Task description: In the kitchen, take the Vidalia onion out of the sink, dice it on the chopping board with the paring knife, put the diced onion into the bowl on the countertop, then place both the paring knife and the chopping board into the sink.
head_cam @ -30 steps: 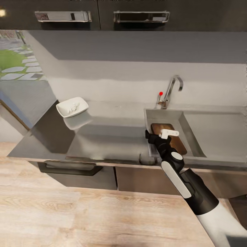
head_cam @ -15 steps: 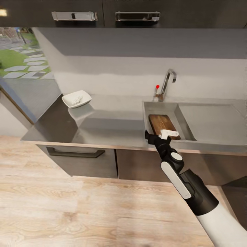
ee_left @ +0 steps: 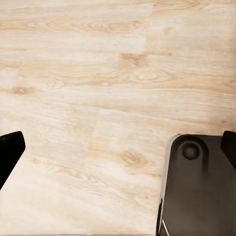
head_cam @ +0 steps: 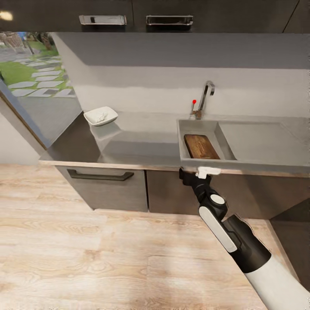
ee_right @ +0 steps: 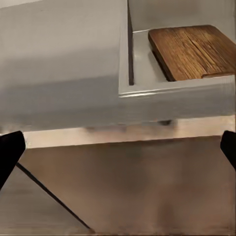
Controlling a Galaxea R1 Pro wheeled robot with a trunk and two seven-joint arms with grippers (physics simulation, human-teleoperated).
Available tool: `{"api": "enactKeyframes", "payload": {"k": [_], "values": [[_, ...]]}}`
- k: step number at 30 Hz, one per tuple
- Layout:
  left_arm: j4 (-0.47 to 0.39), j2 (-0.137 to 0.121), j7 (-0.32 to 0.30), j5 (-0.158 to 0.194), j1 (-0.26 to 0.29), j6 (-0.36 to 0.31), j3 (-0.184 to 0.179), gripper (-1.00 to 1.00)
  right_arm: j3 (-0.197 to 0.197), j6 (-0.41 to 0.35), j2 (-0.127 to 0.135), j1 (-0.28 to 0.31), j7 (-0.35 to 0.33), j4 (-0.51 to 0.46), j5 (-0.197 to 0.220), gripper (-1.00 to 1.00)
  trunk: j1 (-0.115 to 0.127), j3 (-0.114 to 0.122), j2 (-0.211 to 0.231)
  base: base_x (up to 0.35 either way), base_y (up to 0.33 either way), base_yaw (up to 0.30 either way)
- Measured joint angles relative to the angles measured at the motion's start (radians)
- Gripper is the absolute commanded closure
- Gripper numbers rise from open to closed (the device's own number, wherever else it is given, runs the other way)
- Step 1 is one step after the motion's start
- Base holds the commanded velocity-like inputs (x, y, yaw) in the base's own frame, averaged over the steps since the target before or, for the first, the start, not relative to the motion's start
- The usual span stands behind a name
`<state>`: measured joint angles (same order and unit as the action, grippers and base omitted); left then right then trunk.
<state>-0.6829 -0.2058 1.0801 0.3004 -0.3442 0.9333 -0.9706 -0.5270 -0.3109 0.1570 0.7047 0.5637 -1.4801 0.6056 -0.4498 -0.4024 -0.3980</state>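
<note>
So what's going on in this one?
The chopping board lies in the sink, and the bowl with diced bits sits on the countertop. The right end effector hangs open and empty at the counter's front edge. The left end effector is open over the floor.
</note>
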Motion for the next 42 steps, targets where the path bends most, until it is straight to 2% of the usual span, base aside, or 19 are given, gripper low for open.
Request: {"api": "enactKeyframes", "payload": {"k": [2, 5, 9, 11, 15, 18, 20, 22, 23, 25, 26, 28, 31, 33, 38, 42], "values": [[0.000, 0.000, 0.000, 0.000, 0.000, 0.000, 0.000, -1.00, -0.026, 0.003, -0.002, 0.000, -0.003, 0.042, 0.000, -1.00, 0.000, 0.000, 0.000, -0.103, 0.000, 0.000], [0.000, 0.000, 0.000, 0.000, 0.000, 0.000, 0.000, -1.00, -0.042, 0.019, -0.007, -0.001, -0.007, 0.118, 0.000, -1.00, 0.000, 0.000, 0.000, -0.040, 0.000, 0.000], [0.000, 0.000, 0.000, 0.000, 0.000, 0.000, 0.000, -1.00, -0.068, 0.095, -0.016, -0.002, -0.010, 0.232, 0.001, -1.00, 0.000, 0.000, 0.000, -0.012, 0.000, 0.000], [0.000, 0.000, 0.000, 0.000, 0.000, 0.000, 0.000, -1.00, -0.103, 0.148, -0.022, -0.002, -0.018, 0.295, 0.001, -1.00, 0.000, 0.000, 0.000, -0.004, 0.000, 0.000], [0.000, 0.002, 0.000, 0.000, 0.000, 0.000, 0.000, -1.00, -0.215, 0.283, -0.036, -0.002, -0.055, 0.463, 0.002, -1.00, 0.000, 0.000, 0.000, -0.001, 0.000, 0.000], [0.002, 0.006, 0.000, 0.002, 0.000, -0.001, 0.001, -1.00, -0.294, 0.385, -0.074, -0.002, -0.088, 0.640, -0.001, -1.00, 0.000, 0.000, 0.000, 0.000, 0.000, 0.000], [0.009, 0.009, 0.000, 0.002, 0.000, -0.001, 0.001, -1.00, -0.313, 0.440, -0.101, -0.003, -0.116, 0.750, 0.000, -1.00, 0.000, 0.000, 0.000, 0.000, 0.000, 0.000], [0.020, 0.023, 0.000, 0.002, 0.000, -0.002, 0.002, -1.00, -0.325, 0.502, -0.139, -0.013, -0.178, 0.919, 0.001, -1.00, 0.000, 0.000, 0.000, 0.000, 0.000, 0.000], [0.025, 0.027, 0.000, 0.002, 0.000, -0.002, 0.002, -1.00, -0.327, 0.516, -0.150, -0.019, -0.199, 0.966, 0.000, -1.00, 0.000, 0.000, 0.000, 0.000, 0.000, 0.000], [0.041, 0.038, 0.000, 0.002, 0.000, -0.002, 0.003, -1.00, -0.329, 0.585, -0.190, -0.031, -0.289, 1.151, 0.004, -1.00, 0.000, 0.000, 0.000, 0.000, 0.000, 0.000], [0.044, 0.040, 0.000, 0.002, 0.000, -0.002, 0.002, -1.00, -0.330, 0.605, -0.199, -0.033, -0.314, 1.199, 0.003, -1.00, 0.000, 0.000, 0.000, 0.000, 0.000, 0.000], [0.050, 0.045, 0.000, 0.002, 0.000, -0.002, 0.003, -1.00, -0.330, 0.678, -0.222, -0.040, -0.404, 1.343, 0.007, -1.00, 0.000, 0.000, 0.000, 0.000, 0.000, 0.000], [0.053, 0.048, 0.000, 0.002, 0.000, -0.002, 0.003, -1.00, -0.329, 0.720, -0.231, -0.068, -0.470, 1.413, 0.009, -1.00, 0.000, 0.000, 0.000, 0.000, 0.000, 0.000], [0.054, 0.049, 0.000, 0.003, 0.000, -0.002, 0.003, -1.00, -0.328, 0.740, -0.232, -0.110, -0.499, 1.440, 0.015, -1.00, 0.000, 0.000, 0.000, 0.000, 0.000, 0.000], [0.055, 0.050, 0.000, 0.003, 0.000, -0.002, 0.003, -1.00, -0.328, 0.755, -0.232, -0.200, -0.516, 1.457, 0.023, -1.00, 0.001, 0.005, 0.000, 0.000, 0.000, 0.000], [0.055, 0.050, 0.000, 0.003, 0.000, -0.002, 0.003, -1.00, -0.328, 0.784, -0.230, -0.237, -0.519, 1.459, 0.025, -1.00, 0.000, 0.011, 0.000, 0.000, 0.000, -0.059]]}}
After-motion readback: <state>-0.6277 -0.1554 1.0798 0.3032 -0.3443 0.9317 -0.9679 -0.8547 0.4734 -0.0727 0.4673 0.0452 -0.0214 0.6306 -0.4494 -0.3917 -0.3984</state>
